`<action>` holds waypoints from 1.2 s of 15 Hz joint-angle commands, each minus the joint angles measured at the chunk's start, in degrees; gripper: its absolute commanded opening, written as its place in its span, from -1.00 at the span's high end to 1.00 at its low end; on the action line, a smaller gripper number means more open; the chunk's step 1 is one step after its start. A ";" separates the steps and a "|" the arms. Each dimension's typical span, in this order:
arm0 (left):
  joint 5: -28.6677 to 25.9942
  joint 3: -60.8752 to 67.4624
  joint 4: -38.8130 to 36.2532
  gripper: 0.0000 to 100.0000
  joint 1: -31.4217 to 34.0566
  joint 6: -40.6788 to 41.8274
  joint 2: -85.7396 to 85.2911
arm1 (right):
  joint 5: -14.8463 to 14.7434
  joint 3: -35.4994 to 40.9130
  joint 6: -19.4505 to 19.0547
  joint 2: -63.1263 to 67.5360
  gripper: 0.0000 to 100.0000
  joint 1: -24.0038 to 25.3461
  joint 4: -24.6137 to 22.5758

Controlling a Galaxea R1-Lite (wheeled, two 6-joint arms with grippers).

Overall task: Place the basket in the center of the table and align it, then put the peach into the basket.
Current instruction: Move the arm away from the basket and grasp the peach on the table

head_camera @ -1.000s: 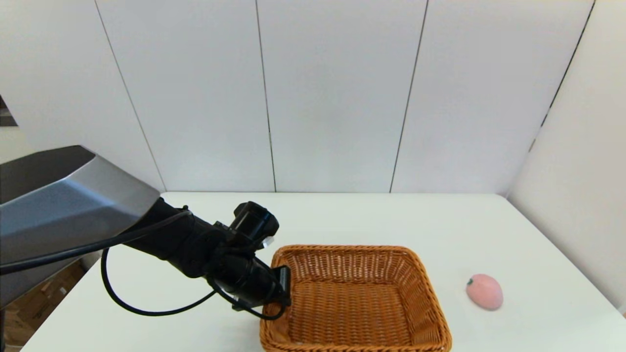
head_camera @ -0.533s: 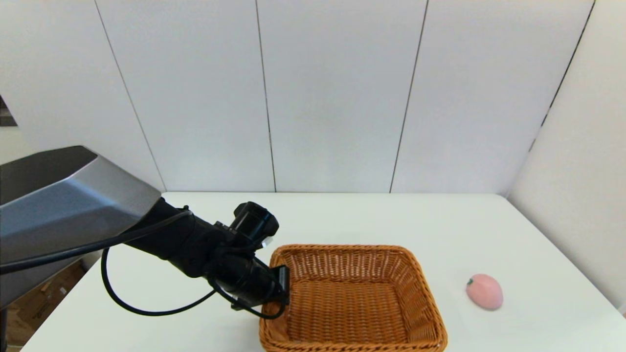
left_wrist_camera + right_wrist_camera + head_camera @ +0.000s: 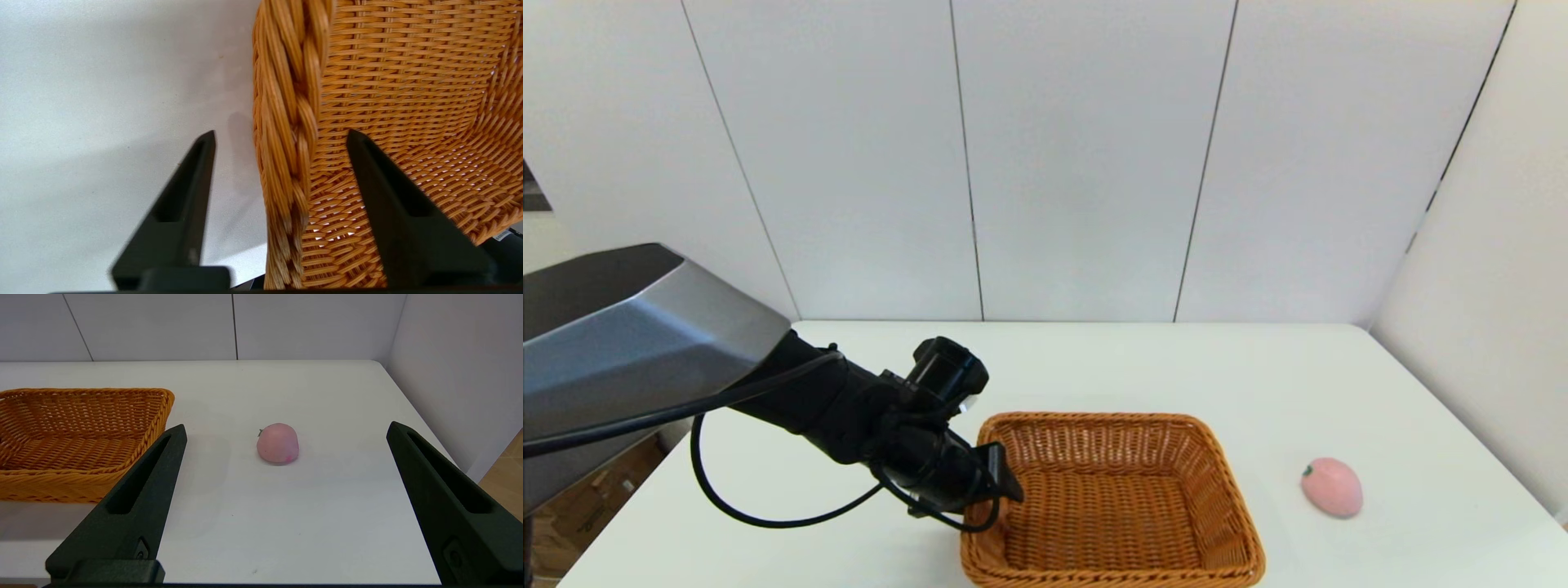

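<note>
Left gripper (image 3: 282, 136) straddles the left braided rim of the rectangular orange-brown woven wicker basket (image 3: 1115, 498), one black finger (image 3: 179, 212) outside over the tabletop and the other inside against the weave; the fingers stand apart on either side of the rim, with a gap showing on each side, so they are not clamped on it.

By size, the large plain white table (image 3: 1143, 367) carries everything. The basket sits on it towards the near edge, roughly midway across, its long sides running close to parallel with the table's edges. The small pale-pink egg-shaped toy peach (image 3: 1331, 487) lies on bare tabletop well apart from the basket, on the robot's right.

Judging from this, the basket-placing step looks all but finished: the basket appears centred and squared, and the parted fingers suggest a release. The next move would call for the left gripper to lift clear of the rim without dragging it, then for the right arm to take up the peach.

The left arm reaches in from the left in the head view, its black wrist angled down to the basket's left wall, cable looping beneath it. The right gripper (image 3: 286, 430) waits low near the table's right front, out of the head view, fingers spread wide and empty, pointing at the peach ahead.
</note>
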 commanded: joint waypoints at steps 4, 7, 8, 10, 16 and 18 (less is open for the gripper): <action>-0.17 0.54 0.58 -1.00 3.72 0.43 -18.77 | 0.00 0.01 0.02 -0.11 -1.00 0.04 -0.02; 0.27 0.71 1.02 -1.00 6.27 1.83 -39.86 | 0.00 0.01 0.02 -0.11 -1.00 0.04 -0.02; 2.03 0.80 2.78 -1.00 6.27 4.38 -46.36 | 0.00 0.01 0.02 -0.11 -1.00 0.04 -0.02; 4.76 1.59 7.09 -1.00 6.27 9.57 -59.02 | 0.00 0.01 0.11 -0.11 -1.00 0.04 -0.02; 11.35 3.79 17.19 -1.00 20.24 23.45 -83.63 | 0.00 0.01 0.02 -0.11 -1.00 0.04 -0.02; 11.35 9.59 17.19 -1.00 27.45 25.91 -92.51 | 0.00 0.10 -0.06 -0.11 -1.00 0.04 -0.02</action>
